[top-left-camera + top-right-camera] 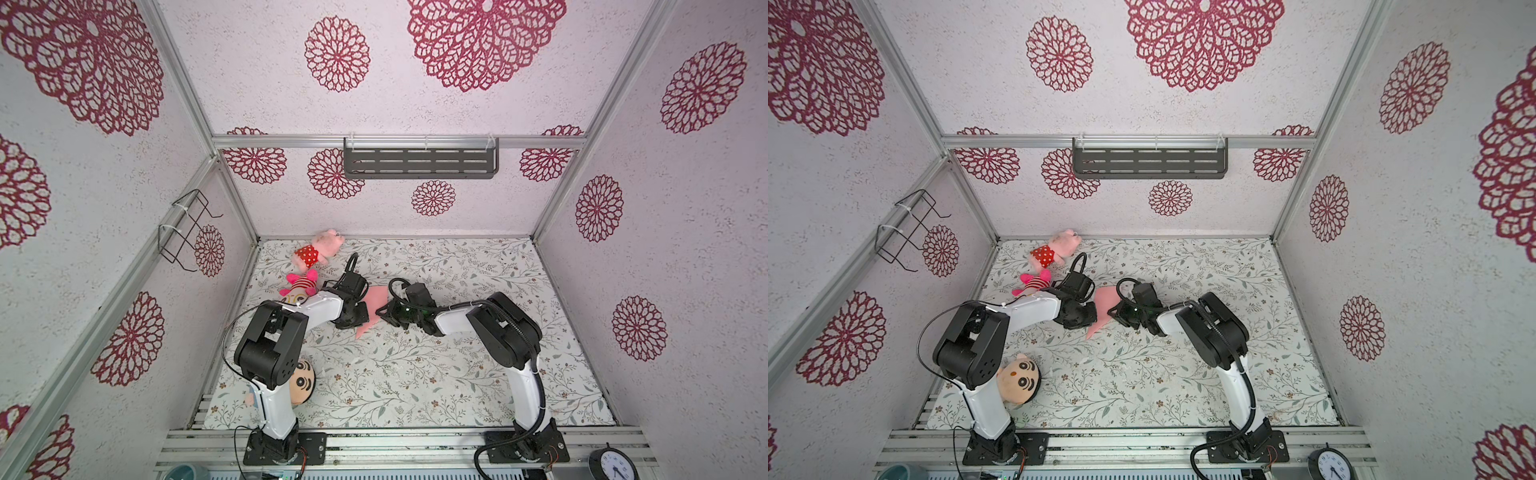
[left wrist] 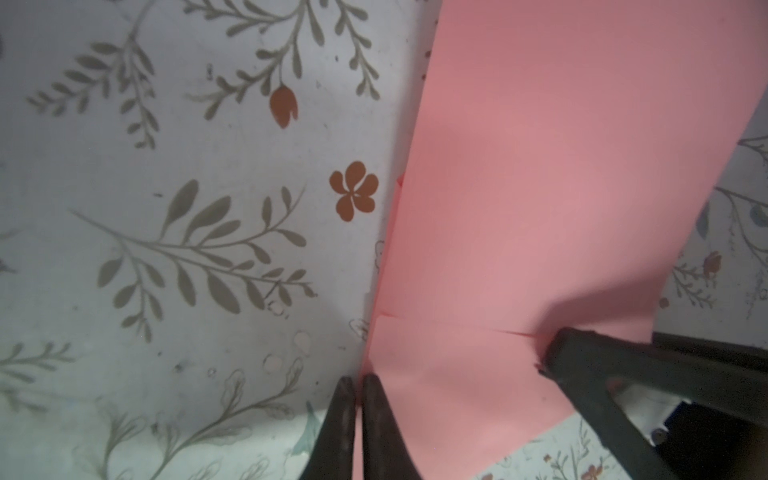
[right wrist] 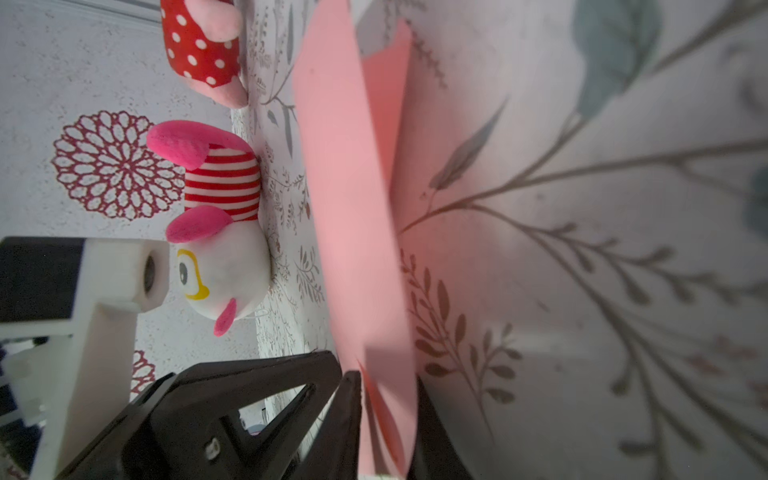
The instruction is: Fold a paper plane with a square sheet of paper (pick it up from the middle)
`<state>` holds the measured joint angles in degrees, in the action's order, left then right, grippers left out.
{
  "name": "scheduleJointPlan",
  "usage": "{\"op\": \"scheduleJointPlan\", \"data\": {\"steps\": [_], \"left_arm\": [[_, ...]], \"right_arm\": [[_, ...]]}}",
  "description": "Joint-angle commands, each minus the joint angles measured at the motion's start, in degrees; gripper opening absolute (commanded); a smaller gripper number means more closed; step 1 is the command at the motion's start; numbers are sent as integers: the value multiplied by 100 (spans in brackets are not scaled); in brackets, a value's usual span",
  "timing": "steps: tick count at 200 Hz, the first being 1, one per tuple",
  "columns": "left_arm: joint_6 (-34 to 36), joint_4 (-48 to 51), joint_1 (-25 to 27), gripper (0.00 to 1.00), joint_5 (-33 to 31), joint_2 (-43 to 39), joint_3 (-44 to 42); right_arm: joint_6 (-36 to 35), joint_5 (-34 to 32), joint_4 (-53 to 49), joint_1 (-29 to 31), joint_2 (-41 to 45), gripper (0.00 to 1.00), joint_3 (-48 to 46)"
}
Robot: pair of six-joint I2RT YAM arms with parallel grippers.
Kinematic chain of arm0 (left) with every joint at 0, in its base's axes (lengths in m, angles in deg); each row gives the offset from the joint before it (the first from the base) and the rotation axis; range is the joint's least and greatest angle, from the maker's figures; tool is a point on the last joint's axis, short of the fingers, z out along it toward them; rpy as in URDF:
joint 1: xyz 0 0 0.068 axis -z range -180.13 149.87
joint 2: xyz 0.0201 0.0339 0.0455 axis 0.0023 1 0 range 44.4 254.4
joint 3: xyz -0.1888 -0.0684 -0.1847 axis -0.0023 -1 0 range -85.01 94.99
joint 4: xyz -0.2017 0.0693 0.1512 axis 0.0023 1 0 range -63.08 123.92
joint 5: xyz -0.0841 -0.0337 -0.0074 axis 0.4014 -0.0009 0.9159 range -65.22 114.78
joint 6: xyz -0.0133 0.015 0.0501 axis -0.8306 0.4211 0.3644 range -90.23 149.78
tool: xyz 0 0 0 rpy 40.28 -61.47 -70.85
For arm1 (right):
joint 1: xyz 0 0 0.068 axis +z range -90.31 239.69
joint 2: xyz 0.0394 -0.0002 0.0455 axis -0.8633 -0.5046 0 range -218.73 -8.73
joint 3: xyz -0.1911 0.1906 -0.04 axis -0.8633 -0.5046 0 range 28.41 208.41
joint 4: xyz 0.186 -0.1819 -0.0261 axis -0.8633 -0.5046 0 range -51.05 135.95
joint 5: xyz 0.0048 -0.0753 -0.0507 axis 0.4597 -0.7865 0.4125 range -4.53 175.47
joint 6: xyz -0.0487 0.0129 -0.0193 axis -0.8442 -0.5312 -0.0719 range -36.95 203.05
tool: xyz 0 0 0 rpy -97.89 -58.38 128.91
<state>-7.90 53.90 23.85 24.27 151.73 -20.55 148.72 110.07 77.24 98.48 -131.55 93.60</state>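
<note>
The light pink sheet of paper (image 1: pixel 377 296) (image 1: pixel 1105 296) is folded into layers and stands up off the table's middle between my two grippers, its pointed lower end (image 1: pixel 362 331) touching the cloth. I cannot tell whether it has the paper plane's shape. In the left wrist view the left gripper (image 2: pixel 358 380) (image 1: pixel 360 315) is shut on one edge of the paper (image 2: pixel 540 187), where stacked flaps show. In the right wrist view the right gripper (image 3: pixel 386 382) (image 1: pixel 381 311) is closing on the opposite edge of the paper (image 3: pixel 353 187), which bulges between its fingers.
Two pink plush toys, one in red polka dots (image 1: pixel 318 251) and one in red stripes (image 1: pixel 301 284), lie at the back left, close behind the left arm. A boy-head plush (image 1: pixel 304 382) lies by the left arm's base. A slotted shelf (image 1: pixel 419 162) hangs on the back wall.
</note>
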Motion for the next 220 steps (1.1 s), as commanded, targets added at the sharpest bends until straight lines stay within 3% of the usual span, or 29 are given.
{"op": "scheduleJointPlan", "data": {"steps": [1, 19, 32, 90, 113, 161, 220], "left_arm": [[105, 255, -56, 11, 18, 82, 108], [138, 171, -56, 16, 254, -194, 95], [151, -7, -45, 21, 508, -487, 22], [283, -1742, 57, 65, 1642, -1549, -841], [657, -2492, 319, 78, 1550, -1755, -1232], [1821, -3492, 961, 81, 1205, -1547, -1581], [3459, -4427, 1343, 75, 1203, -886, -1726]], "right_arm": [[134, 72, 401, -51, 57, 8, -38], [154, -131, 640, -73, 228, 0, -287], [157, -363, 788, -97, 444, 0, -547], [424, -1382, 965, -156, 1676, 0, -1939], [630, -1727, 836, -191, 2111, 0, -2357], [1132, -1832, 557, -336, 2439, 0, -2523], [1700, -1515, 484, -433, 2295, 0, -2347]]}}
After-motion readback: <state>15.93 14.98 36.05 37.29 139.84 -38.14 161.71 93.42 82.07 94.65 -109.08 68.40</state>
